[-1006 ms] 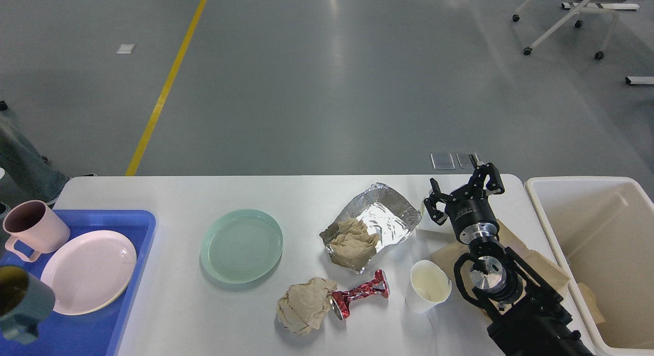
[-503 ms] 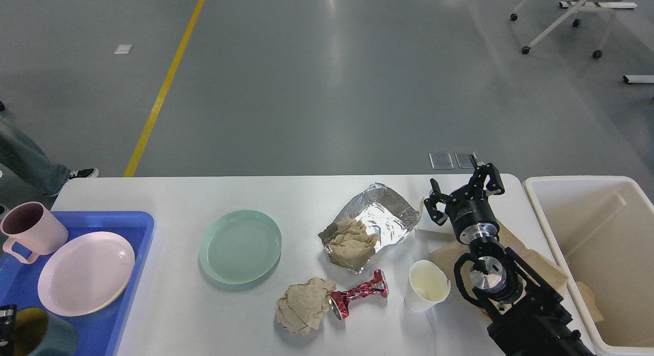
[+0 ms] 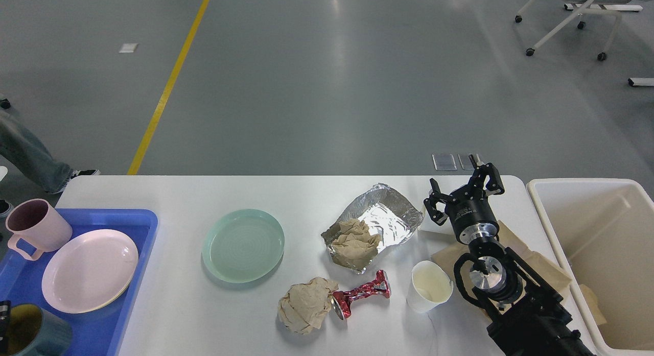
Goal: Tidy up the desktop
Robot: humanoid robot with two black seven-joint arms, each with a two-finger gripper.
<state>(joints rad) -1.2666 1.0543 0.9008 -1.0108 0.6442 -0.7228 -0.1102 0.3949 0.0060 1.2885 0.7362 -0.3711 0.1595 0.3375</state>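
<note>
The white desktop (image 3: 168,203) bears a pale green plate (image 3: 243,245), a foil tray (image 3: 388,215) with crumpled brown paper (image 3: 354,238) in it, a brown paper ball (image 3: 305,305), a crushed red can (image 3: 360,294) and a white paper cup (image 3: 429,286). My right gripper (image 3: 463,189) is open and empty above the table's far right part, just right of the foil tray. Flat brown paper (image 3: 541,269) lies under the right arm. Only a black sliver of my left gripper (image 3: 3,320) shows at the left edge, beside a teal mug (image 3: 33,335).
A blue tray (image 3: 102,330) at the left holds a pink plate (image 3: 89,270) and a pink mug (image 3: 37,228); my left gripper holds the teal mug above it. A cream bin (image 3: 541,203) stands past the table's right end. A person's leg (image 3: 30,157) is at the far left.
The teal mug has gone down from above the tray's front left corner towards the tray. The right arm has not moved. The person's leg has shifted.
</note>
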